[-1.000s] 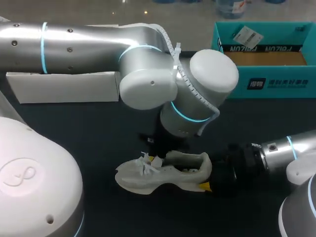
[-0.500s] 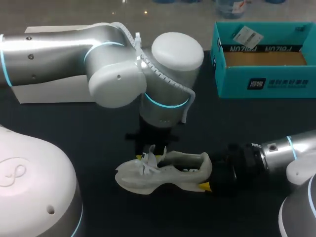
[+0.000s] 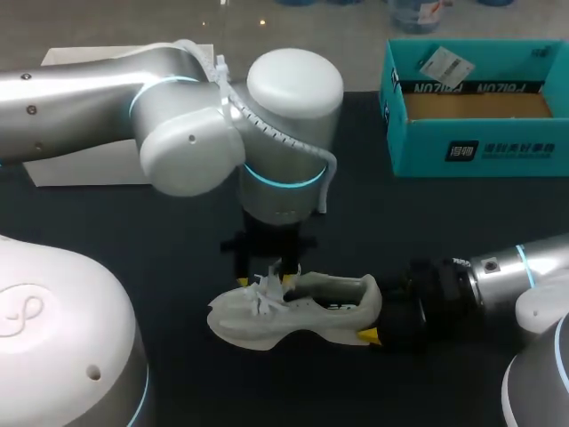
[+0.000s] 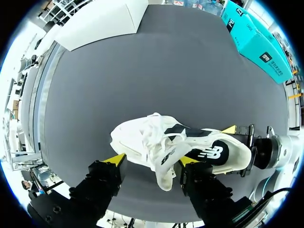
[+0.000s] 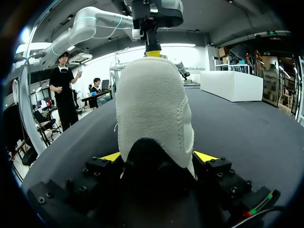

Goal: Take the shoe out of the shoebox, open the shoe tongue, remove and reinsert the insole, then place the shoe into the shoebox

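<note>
Dark table (image 3: 133,231) everywhere, and the teal shoebox (image 3: 471,151) sits open and empty-looking well beyond the right gripper (image 3: 382,325). So the shoe's out and I'd say we're on the open-the-tongue step. The white shoe (image 3: 293,311) sits on its sole, as far as I can tell, stretched between the two grippers. The right gripper is clamped on the heel (image 5: 152,109), one yellow-tipped finger (image 5: 111,156) on each side. The left gripper (image 3: 267,267) hangs right over the lacing with its fingers spread, and the tongue (image 4: 164,159) pokes up between them, not pinched from what I can see. To do this well I'd drop just far enough to catch the tongue's edge, close on that alone, then peel it up and toward the toe. The right side needs to hold the heel firm so the shoe doesn't slide or tip. The loose laces (image 3: 262,289) are the annoying part, since grabbing them along with the tongue would probably just drag the whole shoe. As for views, the left wrist view shows the tongue between the yellow fingertips (image 4: 114,159). The head view shows that too. The right wrist view gets the heel grip up close but no tongue at all. Only the head view looks into the shoebox.
</note>
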